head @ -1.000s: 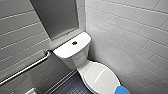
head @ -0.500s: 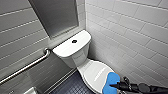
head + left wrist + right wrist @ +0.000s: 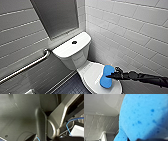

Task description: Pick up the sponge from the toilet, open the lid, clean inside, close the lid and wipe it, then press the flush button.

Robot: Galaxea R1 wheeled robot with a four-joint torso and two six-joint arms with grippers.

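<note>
Your right gripper (image 3: 113,75) meets the sponge (image 3: 106,78) on the lid (image 3: 92,74), pinching or not I cannot tell; lift on a shallow bite and it drops beside the toilet (image 3: 72,49).

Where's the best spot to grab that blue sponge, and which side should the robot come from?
Grab the sponge at its pinched-in middle, where the peanut shape is narrowest, so it probably won't slip. Come from the tiled-wall side, where the right gripper is. The sponge sits over the white lid, and its narrow waist faces that way.
</note>
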